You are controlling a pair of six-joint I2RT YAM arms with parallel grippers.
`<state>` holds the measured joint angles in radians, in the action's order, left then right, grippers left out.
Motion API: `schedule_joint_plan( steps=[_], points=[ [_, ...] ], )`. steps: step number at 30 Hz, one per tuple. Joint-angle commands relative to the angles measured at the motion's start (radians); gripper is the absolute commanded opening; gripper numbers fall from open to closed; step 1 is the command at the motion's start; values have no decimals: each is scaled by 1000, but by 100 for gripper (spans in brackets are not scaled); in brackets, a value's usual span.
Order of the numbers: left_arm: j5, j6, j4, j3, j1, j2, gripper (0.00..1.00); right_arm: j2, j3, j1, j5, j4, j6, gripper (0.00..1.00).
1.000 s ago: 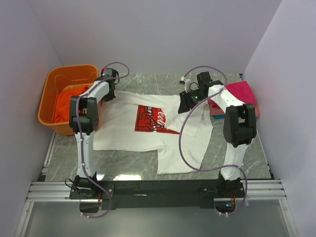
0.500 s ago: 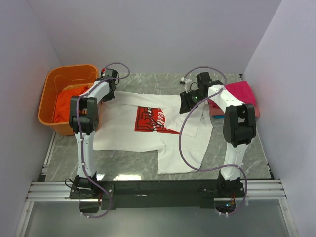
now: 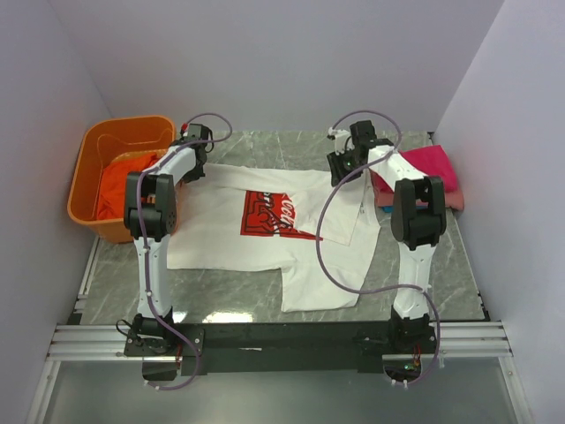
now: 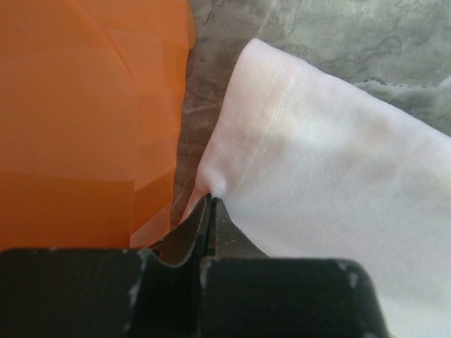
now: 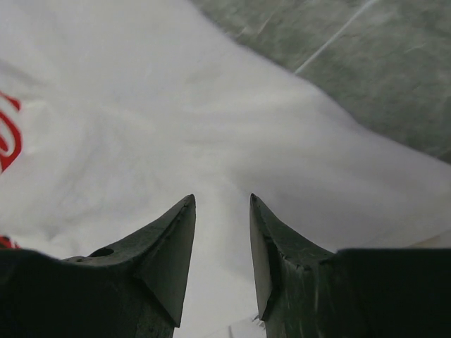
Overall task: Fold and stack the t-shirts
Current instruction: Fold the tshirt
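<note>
My left gripper (image 4: 211, 201) clamps the one white t-shirt (image 3: 228, 240); right gripper (image 5: 222, 201) half-open, empty. One basket (image 3: 129, 124), ten o'clock; marble table (image 3: 441, 274), pale walls (image 3: 282, 62).

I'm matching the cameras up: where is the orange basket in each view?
Top: basket at far left.
Left wrist: its wall fills the left side, beside the white shirt's sleeve.
Right wrist: not in view.
Shared landmark: the white shirt, seen in all three.

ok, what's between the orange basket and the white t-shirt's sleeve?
Just a bare strip of grey table, in the left wrist view.
</note>
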<state>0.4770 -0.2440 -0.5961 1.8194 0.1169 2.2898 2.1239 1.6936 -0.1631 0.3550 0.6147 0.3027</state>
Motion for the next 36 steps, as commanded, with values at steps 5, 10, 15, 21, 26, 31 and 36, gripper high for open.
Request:
schedule_joint_plan(
  steps=[5,10,15,21,26,31,36],
  points=[
    [28,11,4,-23,-26,-23,0,145,196,10,-108,-4,-43,29],
    [23,11,7,-29,-31,-23,0,231,287,11,-192,43,-45,17],
    [20,8,9,-45,-36,-30,0,300,423,16,-302,133,-59,11],
    [12,0,9,-65,-39,-46,0,358,479,25,-390,163,-73,9],
    [12,-3,-1,-60,-39,-52,0,370,500,39,-406,169,-80,8],
    [-40,-8,-2,-26,-39,-82,5,358,518,48,-358,166,-51,9],
    [-168,-17,24,32,-31,-147,28,283,503,45,-235,129,-24,20]
  ],
)
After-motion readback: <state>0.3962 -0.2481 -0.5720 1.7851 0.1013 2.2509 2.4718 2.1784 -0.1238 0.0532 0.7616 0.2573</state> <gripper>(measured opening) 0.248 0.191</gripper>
